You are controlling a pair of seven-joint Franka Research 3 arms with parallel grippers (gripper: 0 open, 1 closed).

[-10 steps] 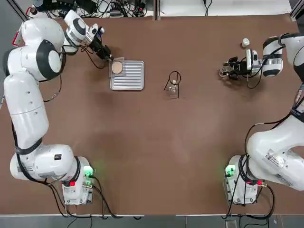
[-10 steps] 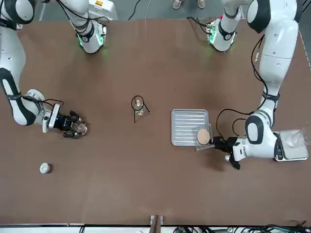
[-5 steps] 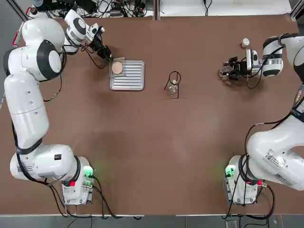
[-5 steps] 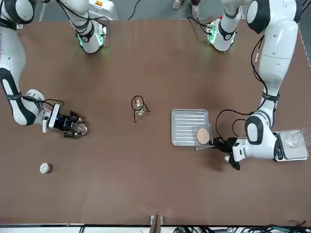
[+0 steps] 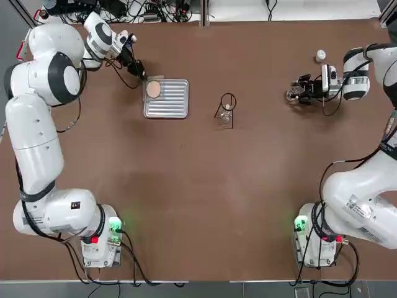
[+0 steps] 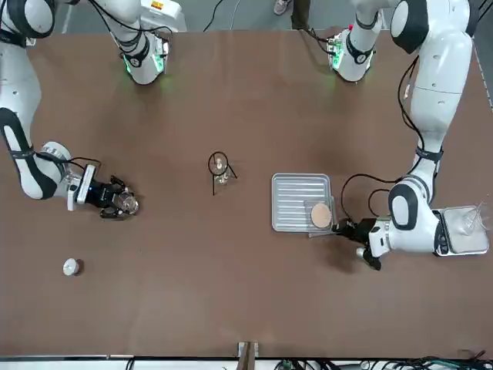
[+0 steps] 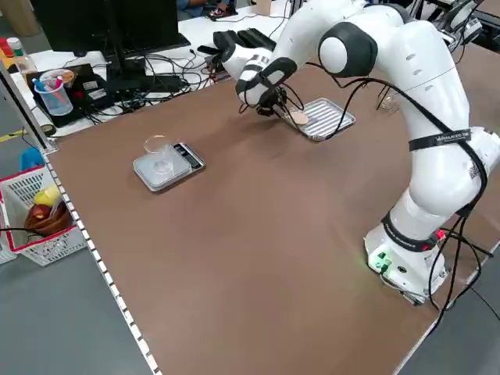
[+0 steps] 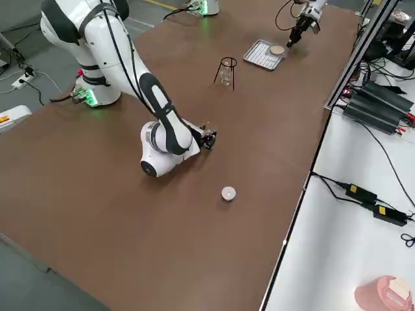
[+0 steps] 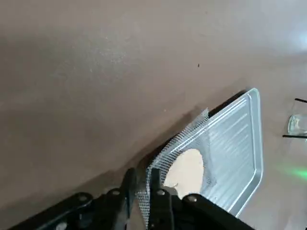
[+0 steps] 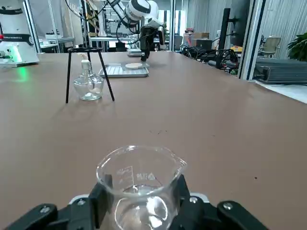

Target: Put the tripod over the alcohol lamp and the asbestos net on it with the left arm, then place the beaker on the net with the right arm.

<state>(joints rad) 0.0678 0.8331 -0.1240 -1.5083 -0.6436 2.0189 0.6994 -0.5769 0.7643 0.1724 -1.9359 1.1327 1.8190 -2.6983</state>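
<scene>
two arms: both at the far half of the table, you've got one task thing in each.
left gripper (image 5: 142,76): at the far-left, just off the corner of the ribbed tray (image 5: 170,105). fingers pinched narrow on the edge of the asbestos net (image 5: 153,89); wrist view shows the mesh (image 9: 184,158) nipped btw the two fingertips (image 9: 154,179).
net position: lying on the tray's near-gripper end, tan disc up. looks about flat, maybe a touch lifted at the gripped corner, can't tell for sure.
key relation: tripod (image 5: 227,107) sits to the right of the net across the tray, near table centre. you carry the net that way, along the tray's width and a bit toward the bases. right gripper is slightly the nearer one.
net axis: square, so no real long axis; keep it level w/ the disc up.
tripod + lamp: tripod upright, ring on top, already standing over the alcohol lamp (image 10: 88,82); lamp neck comes up inside the legs, below the ring. step 1 looks done, net step in hand.
right gripper (image 5: 296,90): far-right, low at the table, closed round the beaker (image 10: 140,187). beaker upright, mouth up, spout lip visible.
beaker to tripod: tripod lies to its left, well apart. i'd hold the right arm there till the net is down.
white cap (image 5: 320,55): beyond the right gripper, not in the way.
</scene>
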